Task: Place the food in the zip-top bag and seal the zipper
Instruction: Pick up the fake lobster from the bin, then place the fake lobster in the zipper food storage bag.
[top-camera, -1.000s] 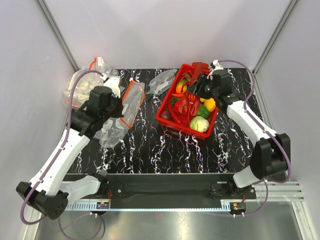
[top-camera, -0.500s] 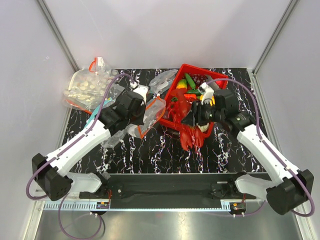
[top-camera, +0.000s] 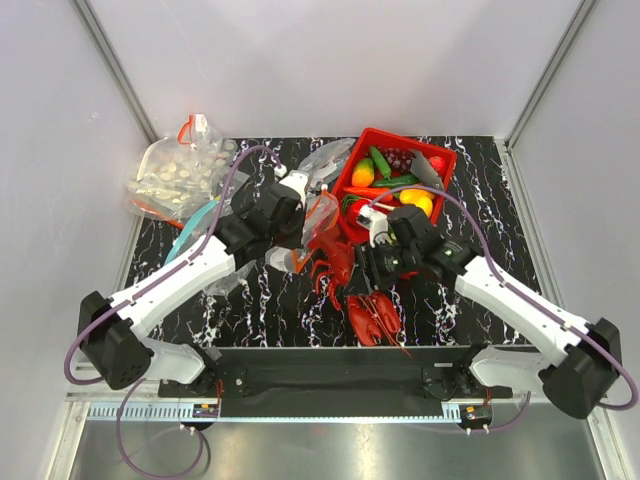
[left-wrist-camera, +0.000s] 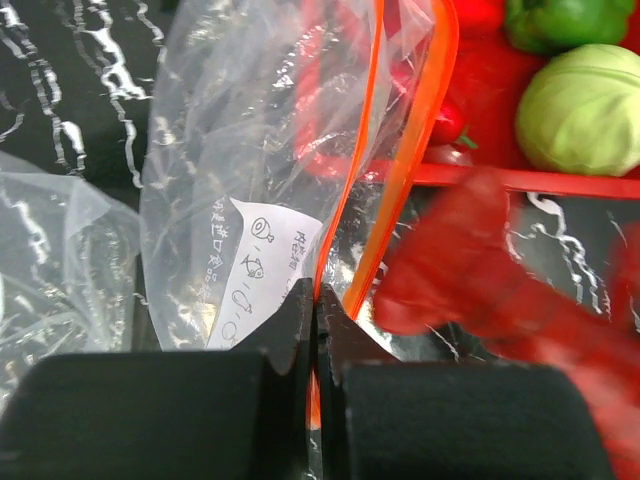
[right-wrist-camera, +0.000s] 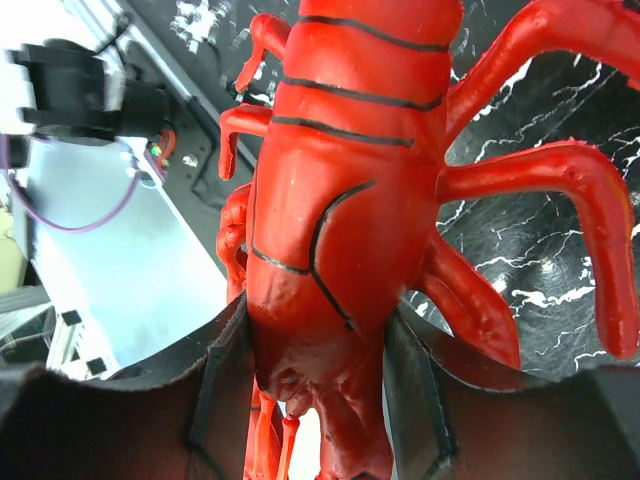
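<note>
My left gripper (top-camera: 300, 212) (left-wrist-camera: 316, 300) is shut on the red-orange zipper (left-wrist-camera: 372, 120) of the clear zip-top bag (top-camera: 318, 222) (left-wrist-camera: 240, 150) and holds its mouth up beside the red tray (top-camera: 440, 160). My right gripper (top-camera: 372, 262) (right-wrist-camera: 320, 360) is shut on a red toy lobster (top-camera: 362, 300) (right-wrist-camera: 345, 190), held over the table in front of the tray, just right of the bag. A blurred red lobster part (left-wrist-camera: 480, 270) shows next to the bag's mouth. More toy food lies in the tray: a carrot (top-camera: 363, 175), green pieces and a green cabbage (left-wrist-camera: 585, 110).
A bag packed with pale round pieces (top-camera: 175, 175) lies at the back left. Another clear bag (top-camera: 330, 155) lies left of the tray's back part, and crinkled clear plastic (left-wrist-camera: 50, 270) lies left of the held bag. A teal strip (top-camera: 190, 230) shows under my left arm.
My right gripper carried the lobster out of the tray toward the near middle of the table. My left gripper moved the bag right, toward the tray and lobster.
</note>
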